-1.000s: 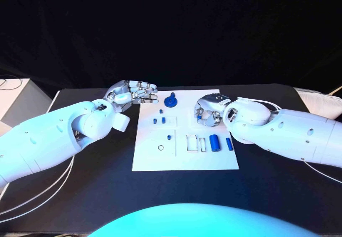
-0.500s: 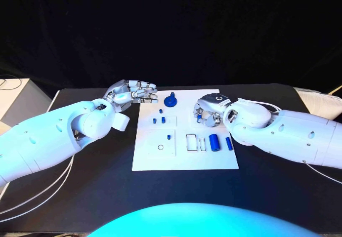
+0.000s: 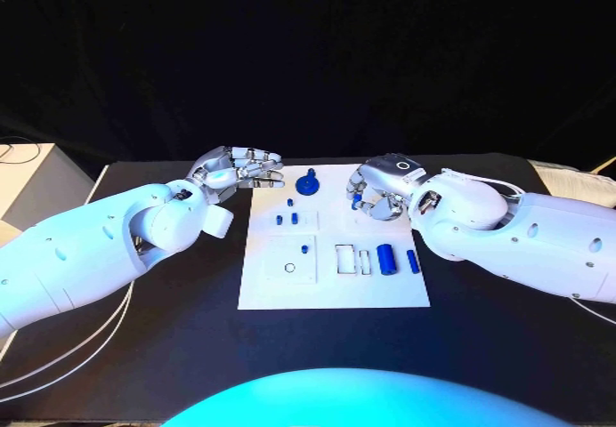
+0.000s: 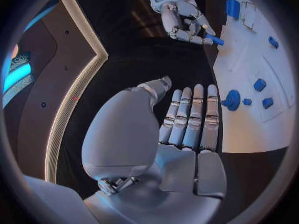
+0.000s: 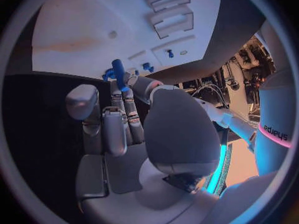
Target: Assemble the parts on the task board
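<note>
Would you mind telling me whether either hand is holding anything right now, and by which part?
The right hand pinches a small blue peg by its upper end, its lower end sticking out past the fingers. The left hand holds nothing.

— What carries everything on my feed?
— A black surface (image 3: 154, 302).
— What do I see lying directly on it?
— One white task board (image 3: 270, 289), flat at the centre, long sides running away from the robot.
</note>
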Controlling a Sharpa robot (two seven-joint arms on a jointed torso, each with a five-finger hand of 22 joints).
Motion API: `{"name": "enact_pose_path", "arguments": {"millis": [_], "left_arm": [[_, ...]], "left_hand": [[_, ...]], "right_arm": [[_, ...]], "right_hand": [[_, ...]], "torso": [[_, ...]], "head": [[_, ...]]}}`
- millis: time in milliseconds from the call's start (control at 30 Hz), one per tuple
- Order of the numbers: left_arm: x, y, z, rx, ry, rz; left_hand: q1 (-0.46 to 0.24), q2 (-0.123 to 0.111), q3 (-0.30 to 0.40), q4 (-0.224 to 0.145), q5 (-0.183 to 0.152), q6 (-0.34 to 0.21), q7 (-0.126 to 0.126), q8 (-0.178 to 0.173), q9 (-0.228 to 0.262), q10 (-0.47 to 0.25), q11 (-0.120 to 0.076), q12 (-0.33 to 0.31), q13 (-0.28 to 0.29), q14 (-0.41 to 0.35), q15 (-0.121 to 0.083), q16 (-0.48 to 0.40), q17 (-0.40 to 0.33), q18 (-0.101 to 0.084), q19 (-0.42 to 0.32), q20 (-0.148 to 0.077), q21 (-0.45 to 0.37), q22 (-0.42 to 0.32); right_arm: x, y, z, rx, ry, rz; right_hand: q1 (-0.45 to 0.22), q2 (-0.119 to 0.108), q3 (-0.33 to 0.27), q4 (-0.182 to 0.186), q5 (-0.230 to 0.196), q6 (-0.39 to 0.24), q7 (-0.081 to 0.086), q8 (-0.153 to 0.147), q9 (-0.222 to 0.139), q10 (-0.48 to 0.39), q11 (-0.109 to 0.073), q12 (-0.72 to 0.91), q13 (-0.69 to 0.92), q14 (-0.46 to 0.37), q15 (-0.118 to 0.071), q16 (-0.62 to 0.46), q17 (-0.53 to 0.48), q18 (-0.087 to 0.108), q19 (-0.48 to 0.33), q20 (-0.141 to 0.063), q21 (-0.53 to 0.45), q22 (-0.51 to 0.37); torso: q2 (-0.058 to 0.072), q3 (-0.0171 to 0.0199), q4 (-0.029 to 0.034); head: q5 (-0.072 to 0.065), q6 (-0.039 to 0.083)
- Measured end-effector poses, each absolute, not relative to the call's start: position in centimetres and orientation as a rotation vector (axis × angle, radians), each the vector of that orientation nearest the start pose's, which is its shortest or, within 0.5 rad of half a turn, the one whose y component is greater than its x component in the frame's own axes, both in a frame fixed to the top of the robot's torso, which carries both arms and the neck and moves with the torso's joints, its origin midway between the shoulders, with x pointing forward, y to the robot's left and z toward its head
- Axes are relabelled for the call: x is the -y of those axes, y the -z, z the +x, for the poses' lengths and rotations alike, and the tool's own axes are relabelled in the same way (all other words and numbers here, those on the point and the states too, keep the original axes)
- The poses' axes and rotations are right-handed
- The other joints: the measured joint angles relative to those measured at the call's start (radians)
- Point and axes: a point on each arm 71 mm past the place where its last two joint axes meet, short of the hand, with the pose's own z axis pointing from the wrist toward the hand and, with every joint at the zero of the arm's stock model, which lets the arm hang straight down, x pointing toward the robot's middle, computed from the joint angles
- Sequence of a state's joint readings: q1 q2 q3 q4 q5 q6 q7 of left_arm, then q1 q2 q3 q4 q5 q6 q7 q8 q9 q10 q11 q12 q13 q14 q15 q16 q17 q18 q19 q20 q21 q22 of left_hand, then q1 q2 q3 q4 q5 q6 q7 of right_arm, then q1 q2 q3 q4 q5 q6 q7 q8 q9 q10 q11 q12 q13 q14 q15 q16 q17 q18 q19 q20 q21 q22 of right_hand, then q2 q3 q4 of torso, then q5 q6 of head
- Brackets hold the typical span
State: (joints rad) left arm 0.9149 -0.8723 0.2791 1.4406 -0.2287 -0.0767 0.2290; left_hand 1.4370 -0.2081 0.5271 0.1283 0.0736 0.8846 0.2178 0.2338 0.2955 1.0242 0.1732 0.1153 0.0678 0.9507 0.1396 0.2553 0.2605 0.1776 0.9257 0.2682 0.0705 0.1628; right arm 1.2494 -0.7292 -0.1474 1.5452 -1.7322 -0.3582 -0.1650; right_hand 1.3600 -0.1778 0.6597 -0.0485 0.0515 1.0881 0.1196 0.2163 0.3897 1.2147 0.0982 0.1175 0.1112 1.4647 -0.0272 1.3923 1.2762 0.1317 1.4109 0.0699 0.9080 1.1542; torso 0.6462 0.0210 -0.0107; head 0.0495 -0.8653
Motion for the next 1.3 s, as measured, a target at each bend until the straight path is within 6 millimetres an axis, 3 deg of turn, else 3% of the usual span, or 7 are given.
{"name": "enact_pose_path", "arguments": {"millis": [233,500,733,967,1300], "left_arm": [[-24.4,21.6,48.6,-1.558,1.581,-1.116],[-24.1,21.7,48.7,-1.554,1.588,-1.118],[-23.8,21.7,48.7,-1.550,1.595,-1.118],[-23.8,21.6,48.7,-1.546,1.598,-1.119],[-23.8,21.6,48.7,-1.543,1.597,-1.119]], "left_hand": [[0.001,0.001,0.000,0.000,0.000,0.000,0.000,0.000,0.000,0.000,0.000,0.000,0.000,0.000,0.000,0.000,0.001,0.000,0.000,0.000,0.000,-0.002],[0.004,0.004,0.000,0.000,0.000,0.000,0.000,0.000,0.000,0.000,0.000,0.000,0.000,0.000,0.000,0.000,0.001,0.000,0.000,0.000,0.000,-0.002],[0.004,0.004,0.000,0.000,0.000,0.004,-0.004,0.000,0.000,0.000,0.000,0.004,0.000,0.000,0.000,0.000,0.001,0.000,0.000,0.000,0.000,-0.003],[0.004,0.004,0.000,0.000,0.000,0.004,-0.004,0.000,0.000,0.000,0.000,0.004,0.000,0.000,0.000,0.000,0.001,0.000,0.000,0.000,0.000,-0.003],[0.004,0.004,0.000,0.000,0.000,0.004,-0.004,0.000,0.000,0.000,0.000,0.004,0.000,0.000,0.000,0.000,0.001,0.000,0.000,0.000,0.000,-0.003]], "right_arm": [[10.4,18.4,44.9,-1.499,-0.697,-0.501],[5.6,20.4,41.9,-1.505,-0.839,-0.533],[3.0,21.6,40.1,-1.515,-0.921,-0.557],[2.2,23.0,39.5,-1.547,-0.940,-0.569],[2.6,24.8,39.9,-1.607,-0.902,-0.580]], "right_hand": [[0.000,0.000,0.000,0.000,-0.002,0.003,-0.003,0.000,0.000,0.000,0.000,0.000,0.000,0.000,0.000,0.000,-0.001,0.000,0.000,0.000,0.004,0.001],[0.000,0.000,0.000,-0.005,-0.004,0.003,-0.003,0.000,0.000,0.000,0.000,0.000,0.000,0.000,0.000,0.000,-0.003,0.000,0.000,0.000,0.004,0.000],[0.000,0.000,0.001,-0.007,-0.006,0.003,-0.003,0.000,0.000,0.000,0.000,0.000,0.000,0.000,0.000,0.000,-0.004,0.000,0.000,0.000,0.004,-0.002],[0.000,0.000,0.001,-0.007,-0.001,0.003,-0.003,0.000,0.000,0.000,0.000,0.000,0.000,0.000,0.000,0.000,-0.005,0.000,0.000,0.000,0.004,-0.002],[0.000,0.000,0.001,-0.007,-0.001,0.003,-0.003,0.000,0.001,0.000,0.000,0.000,0.000,0.000,0.000,0.000,-0.005,0.000,0.000,0.000,-0.001,-0.004]], "torso": [[0.000,0.0004,-0.0011],[0.000,0.0010,-0.0021],[0.000,0.0010,-0.0010],[0.001,0.0005,-0.0006],[0.001,0.0004,-0.0010]], "head": [[0.010,0.002],[0.024,0.001],[0.034,-0.002],[0.041,-0.007],[0.046,-0.007]]}}
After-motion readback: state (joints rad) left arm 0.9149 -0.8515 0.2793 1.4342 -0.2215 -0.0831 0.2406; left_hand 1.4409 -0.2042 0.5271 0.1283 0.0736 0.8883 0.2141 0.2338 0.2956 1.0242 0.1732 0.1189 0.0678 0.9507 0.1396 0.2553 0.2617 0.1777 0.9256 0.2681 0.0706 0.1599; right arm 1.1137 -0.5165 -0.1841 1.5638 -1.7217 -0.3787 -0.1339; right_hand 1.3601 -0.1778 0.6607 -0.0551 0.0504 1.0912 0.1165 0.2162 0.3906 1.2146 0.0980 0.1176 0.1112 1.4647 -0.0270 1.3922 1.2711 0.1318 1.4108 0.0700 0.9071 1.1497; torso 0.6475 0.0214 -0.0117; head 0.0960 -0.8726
